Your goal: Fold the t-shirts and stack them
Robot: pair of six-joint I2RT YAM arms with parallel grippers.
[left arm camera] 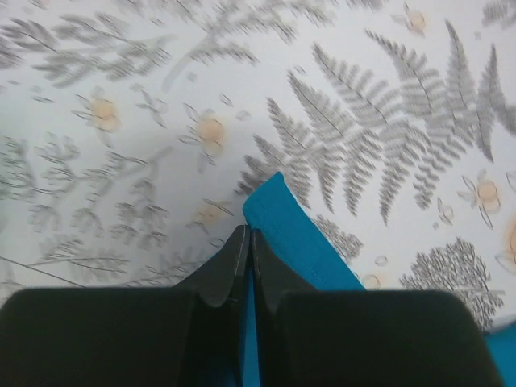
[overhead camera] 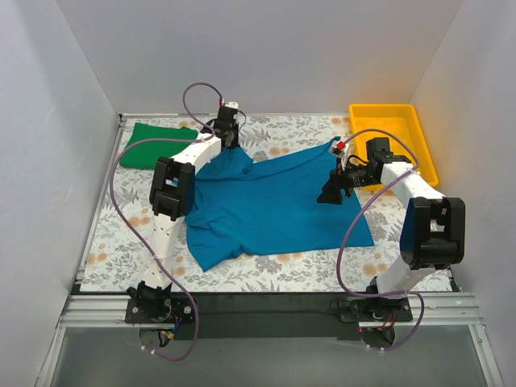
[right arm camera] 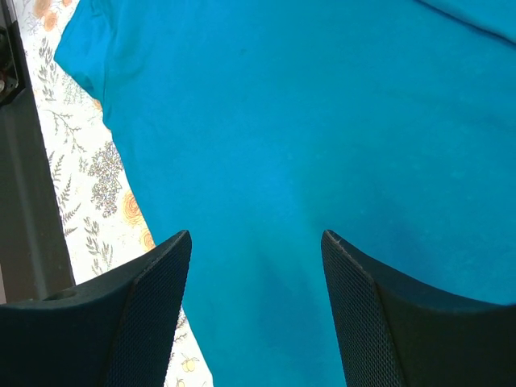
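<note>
Left claw (left arm camera: 244,235) pinched shut on the blue shirt (overhead camera: 274,205) at its far edge; right claw (right arm camera: 256,242) wide open over it.
The blue shirt lies spread mid-bench, lightly creased; the green shirt (overhead camera: 151,145) lies at the far left corner. The bench (overhead camera: 105,242) is fern-printed, with a tray (overhead camera: 426,153) at the far right corner and white walls (overhead camera: 258,48).

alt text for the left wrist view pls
The left claw, black and filling the bottom edge, is shut on a corner of the teal-blue cloth t-shirt. Beneath lies a pale table cover printed with grey ferns and orange flowers.
</note>
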